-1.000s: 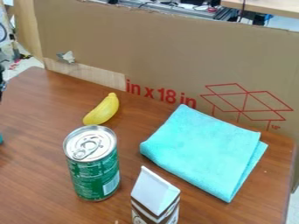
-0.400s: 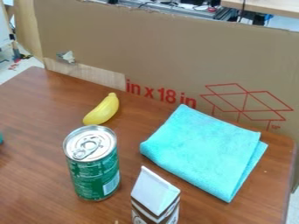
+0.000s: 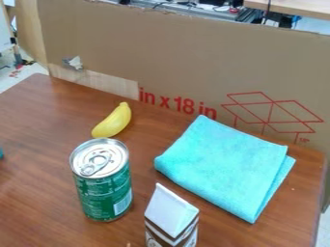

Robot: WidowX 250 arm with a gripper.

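On your counter point(image 3: 38, 202), the green can point(image 3: 103, 193) was standing upright on its flat base, which is probably why it was stable without any support, and its top with the pull tab was facing up to you. Behind the can you had the yellow banana point(image 3: 114, 121), lying on its side; its curved body could hardly stand on an end, so I think this was its natural way to rest. To the right of the can, and reaching farther back than it, was the turquoise cloth point(image 3: 222, 166), folded in layers and laid flat, maybe so that it made a compact shape and did not spread. The white and brown carton point(image 3: 171, 212) was in front of the can and to its right, near the cloth, with its peaked top upward, so it seemed to be set on its bottom. Far behind the can, the large cardboard panel point(image 3: 174, 62) stood upright along the back of your counter, perhaps to serve as a screen against the things of the room. As for your gripper, you could not tell from this moment if it was open or closed, nor if it was gripping something.
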